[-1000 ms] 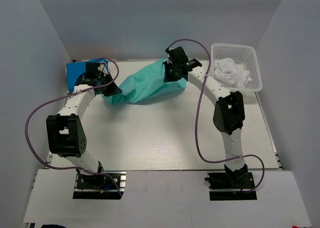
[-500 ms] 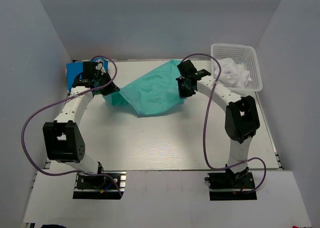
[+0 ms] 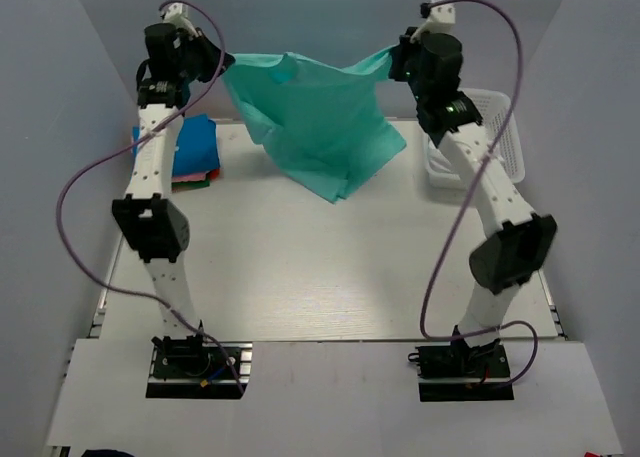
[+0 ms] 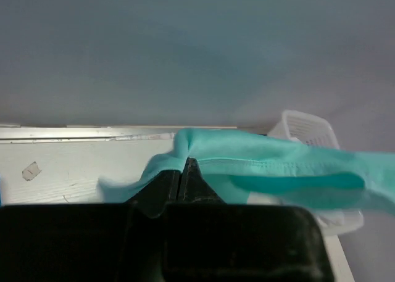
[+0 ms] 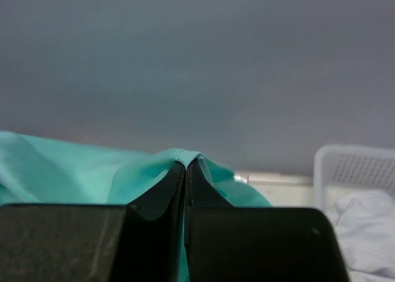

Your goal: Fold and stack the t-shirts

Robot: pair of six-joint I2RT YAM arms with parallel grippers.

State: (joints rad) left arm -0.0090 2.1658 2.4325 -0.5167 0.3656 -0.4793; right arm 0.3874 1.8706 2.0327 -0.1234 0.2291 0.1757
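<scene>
Top external view: the teal-green t-shirt (image 3: pixel 315 127) was held stretched in the air above the far part of the table (image 3: pixel 320 267), with its lower folds hanging down. Whether they touched the board could not be told. One upper edge was pinched by the left gripper (image 3: pixel 218 65) and the other by the right gripper (image 3: pixel 398 62). In both wrist views the fingers were seen closed tight on a fold of teal cloth. A folded blue t-shirt (image 3: pixel 190 147) was laid at the far left, with what appeared to be pink and green layers beneath. White cloth (image 5: pixel 364 226) was seen inside the lattice basket (image 3: pixel 505 127) at the far right.
</scene>
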